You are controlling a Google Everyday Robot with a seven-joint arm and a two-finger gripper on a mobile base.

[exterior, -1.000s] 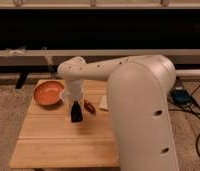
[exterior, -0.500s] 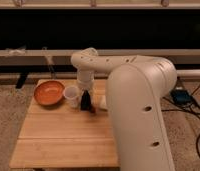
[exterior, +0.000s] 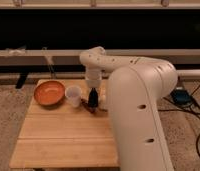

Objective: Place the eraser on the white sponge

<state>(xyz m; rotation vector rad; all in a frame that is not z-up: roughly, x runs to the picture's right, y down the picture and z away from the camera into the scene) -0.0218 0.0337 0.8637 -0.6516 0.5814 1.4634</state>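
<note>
1. The robot's big white arm (exterior: 138, 100) fills the right half of the frame. It bends over the wooden counter (exterior: 63, 135) toward the upper middle.
2. The hand (exterior: 93, 100) points down at the middle of the frame. It is well above the counter surface, to the right of the white cup (exterior: 73, 95).
3. How far the hand is open I cannot tell, because its tips appear only as one dark shape. Whether it holds something is also not clear.
4. The eraser cannot be separated from this dark shape at the hand's lower end, so its exact place is not clear.
5. The white sponge is only partly visible; the arm covers the counter area to the right of the hand.
6. The orange bowl (exterior: 49, 92) stands at the upper left of the counter, just beside the white cup.
7. A small dark reddish object (exterior: 85, 104) lies on the counter, between the cup and the hand.
</note>
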